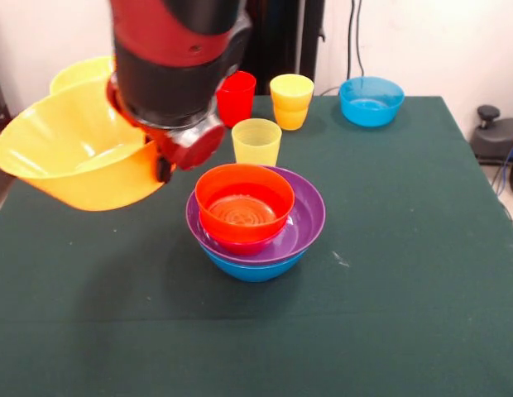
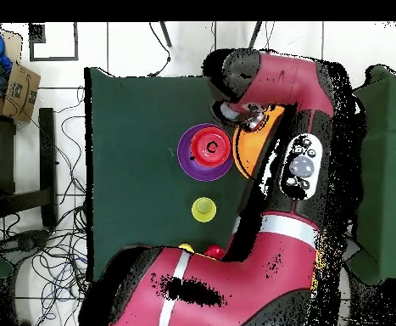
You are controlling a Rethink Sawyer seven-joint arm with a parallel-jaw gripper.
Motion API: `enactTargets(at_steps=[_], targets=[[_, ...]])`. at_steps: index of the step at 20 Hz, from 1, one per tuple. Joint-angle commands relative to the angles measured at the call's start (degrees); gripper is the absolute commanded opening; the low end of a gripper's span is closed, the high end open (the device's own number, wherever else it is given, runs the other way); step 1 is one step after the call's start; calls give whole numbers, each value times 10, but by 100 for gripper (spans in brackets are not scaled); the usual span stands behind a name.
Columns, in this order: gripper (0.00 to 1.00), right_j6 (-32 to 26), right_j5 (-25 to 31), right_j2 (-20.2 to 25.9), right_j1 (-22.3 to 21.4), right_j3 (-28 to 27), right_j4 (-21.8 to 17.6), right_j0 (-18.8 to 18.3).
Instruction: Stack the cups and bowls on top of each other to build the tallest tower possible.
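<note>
My gripper (image 1: 163,165) is shut on the rim of a large yellow-orange bowl (image 1: 70,157) and holds it tilted in the air, left of the tower. In the overhead view this bowl (image 2: 250,151) shows beside the tower, partly under the arm. The tower (image 1: 252,219) is a blue bowl (image 1: 252,267) at the bottom, then a purple bowl (image 1: 308,217), a pink-red bowl (image 1: 240,245) and an orange-red bowl (image 1: 244,203) on top. It also shows in the overhead view (image 2: 206,151). A pale yellow cup (image 1: 256,142) (image 2: 203,209) stands just behind the tower.
A red cup (image 1: 236,98), two stacked orange-yellow cups (image 1: 291,101) and a light-blue bowl (image 1: 371,101) stand at the far edge of the green table (image 1: 405,248). A second large yellow bowl (image 1: 81,74) sits far left, behind the arm.
</note>
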Motion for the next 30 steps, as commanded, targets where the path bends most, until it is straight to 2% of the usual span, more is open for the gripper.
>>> enactTargets(at_steps=[1, 10, 15, 22, 30], targets=[[0, 83, -31, 30, -14, 74, 20, 25], [0, 108, -79, 19, 6, 91, 34, 40], [0, 119, -120, 13, 10, 122, 42, 51], [0, 135, -109, -3, -1, 139, 58, 72], [0, 143, -73, -22, 2, 117, 71, 86]])
